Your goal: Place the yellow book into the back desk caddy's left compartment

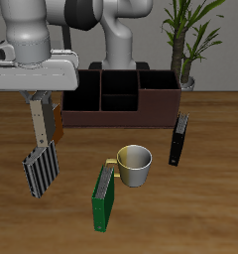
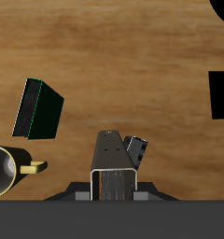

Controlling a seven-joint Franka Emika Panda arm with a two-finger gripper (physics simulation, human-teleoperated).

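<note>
My gripper (image 1: 38, 101) is shut on the yellow book (image 1: 40, 124), a slim orange-brown book with a grey edge. It hangs upright from the fingers, near the table's side and in front of the back desk caddy's end. In the wrist view the book (image 2: 114, 161) sits between my jaws. The back desk caddy (image 1: 121, 117) is a wide dark-brown box at the table's back. It has two small middle bays and a large end bay (image 1: 88, 91) on the gripper's side. The book is outside the caddy, lower and nearer the front.
A black-and-white striped book (image 1: 39, 171) sits just below the held book and also shows in the wrist view (image 2: 135, 149). The held orange-brown book (image 1: 59, 121) hangs by the caddy's end. A green book (image 1: 104, 195), a cream mug (image 1: 136, 165) and a black book (image 1: 178, 140) are mid-table.
</note>
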